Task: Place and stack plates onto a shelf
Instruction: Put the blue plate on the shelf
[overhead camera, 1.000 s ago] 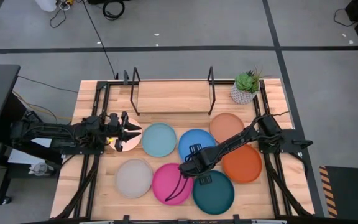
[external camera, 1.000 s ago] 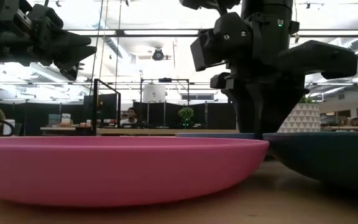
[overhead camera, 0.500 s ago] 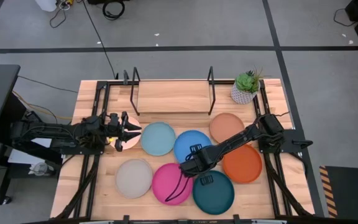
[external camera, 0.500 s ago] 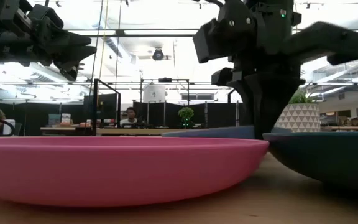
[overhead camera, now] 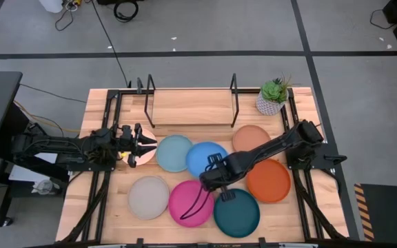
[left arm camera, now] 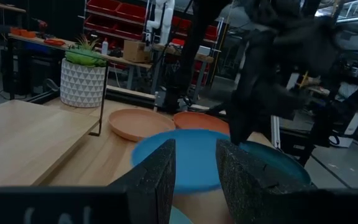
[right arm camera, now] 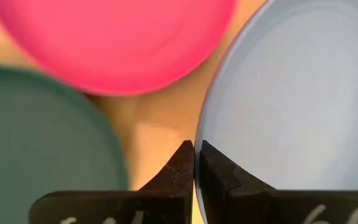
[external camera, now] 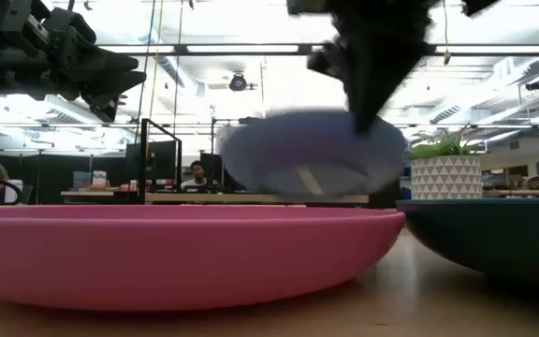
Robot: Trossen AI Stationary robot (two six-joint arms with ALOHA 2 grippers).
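My right gripper (overhead camera: 211,180) (right arm camera: 196,146) is shut on the blue plate (overhead camera: 202,157) (external camera: 312,154), held above the table's middle. Around it lie the light blue (overhead camera: 174,153), tan (overhead camera: 252,140), orange (overhead camera: 269,180), grey (overhead camera: 149,196), magenta (overhead camera: 188,202) and dark teal (overhead camera: 236,212) plates, flat on the table. The shelf (overhead camera: 188,107) stands at the far edge. My left gripper (overhead camera: 150,145) (left arm camera: 196,180) waits open at the left, level above a partly hidden peach plate (overhead camera: 134,159). My right gripper pinches the blue plate's near rim (right arm camera: 205,124) between its two fingers, one on the upper face and one underneath. The fingers come steeply from above. The plate is off the table and tilted, its underside showing in the low view.
A small green plant in a white pot (overhead camera: 273,96) stands at the shelf's right end. The shelf's black uprights (overhead camera: 234,89) rise at the far side. The magenta plate (right arm camera: 110,37) and dark teal plate (right arm camera: 36,137) lie right below the right gripper.
My right gripper has risen and drifted slightly toward the table's left edge. The blue plate has come up off the table with it, tipped from flat, and now reaches over the light blue plate's edge.
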